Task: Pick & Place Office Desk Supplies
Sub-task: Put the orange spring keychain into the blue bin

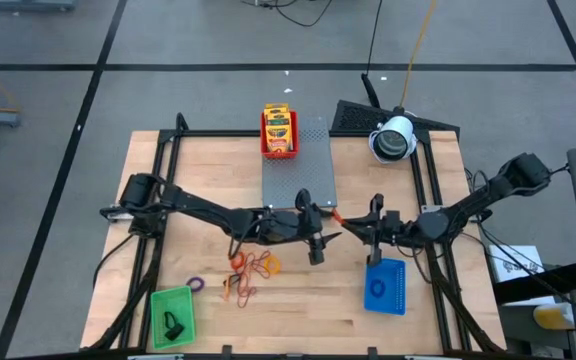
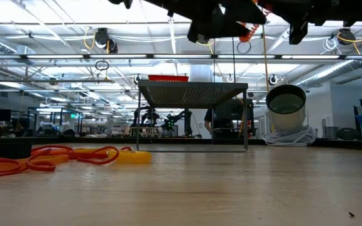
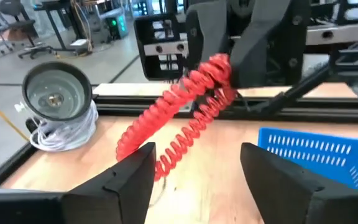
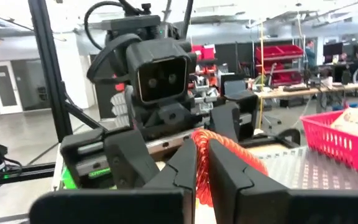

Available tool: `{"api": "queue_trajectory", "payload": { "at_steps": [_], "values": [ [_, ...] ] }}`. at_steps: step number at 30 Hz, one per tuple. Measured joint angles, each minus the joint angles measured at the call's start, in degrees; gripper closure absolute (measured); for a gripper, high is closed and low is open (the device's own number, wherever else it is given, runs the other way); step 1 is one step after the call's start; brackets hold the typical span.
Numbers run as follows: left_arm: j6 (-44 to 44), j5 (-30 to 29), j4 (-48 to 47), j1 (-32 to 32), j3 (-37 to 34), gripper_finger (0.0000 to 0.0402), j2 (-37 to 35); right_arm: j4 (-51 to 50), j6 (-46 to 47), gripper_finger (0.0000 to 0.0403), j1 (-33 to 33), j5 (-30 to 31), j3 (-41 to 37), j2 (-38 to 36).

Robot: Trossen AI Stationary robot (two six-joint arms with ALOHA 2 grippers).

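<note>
A red tray (image 1: 279,132) sits on the far end of a grey perforated metal box (image 1: 298,165) and holds yellow-and-green crayon packets (image 1: 278,120). Near the front left corner of the wooden table (image 1: 298,310), a green tray (image 1: 172,316) holds a small dark clip (image 1: 173,324). To the right, a blue tray (image 1: 386,287) has a blue rubber-band loop (image 1: 377,289) in it.

The two arms meet above the middle of the table, just in front of the metal box. The right gripper (image 4: 202,163) has its fingers pressed together, pinching one end of a red coiled cord (image 3: 185,115). The cord hangs in the air between the two grippers, above the table and beside the blue tray. The left gripper (image 3: 197,165) has its fingers spread apart, with the cord's lower end reaching down between them; whether it touches them cannot be told.

Loose on the wood, left of centre, lie orange rubber bands (image 1: 253,266) in a tangle, and a purple loop (image 1: 196,284) lies close to the green tray. At the far right corner a round lamp-like device (image 1: 393,139) rests on a coil of white cable (image 3: 64,134).

Beyond the table is a large open workshop with grey flooring, ceiling pipes, benches and shelving with red bins.
</note>
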Motion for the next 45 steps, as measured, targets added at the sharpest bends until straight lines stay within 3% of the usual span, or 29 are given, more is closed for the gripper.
{"api": "queue_trajectory", "payload": {
  "at_steps": [4,13,22,29,35,45],
  "values": [
    [1.3,1.4,-2.4,-0.6,0.0,0.0137,-2.9,-1.4,-3.1,0.0392,1.3,0.6,0.0,-2.8],
    [4.5,1.5,-3.6,-3.3,0.0,0.0096,-7.2,-11.0,-5.0,0.0392,3.8,8.0,0.0,-9.0],
    [1.8,-1.7,-19.9,-4.7,0.0,0.0091,-12.0,-26.9,-2.0,0.0392,9.5,7.1,0.0,-19.0],
    [-1.8,-1.6,-24.8,-5.2,0.0,0.0093,-14.4,-48.4,12.9,0.0392,13.9,-6.6,0.0,-31.1],
    [-2.3,-1.5,-24.9,-5.9,0.0,0.0091,-14.3,-64.6,29.5,0.0392,14.8,-21.1,0.0,-35.5],
    [-3.3,-1.4,-24.8,-5.8,0.0,0.0099,-14.3,-78.1,41.2,0.0387,14.7,-28.5,0.0,-35.3]
  ]
}}
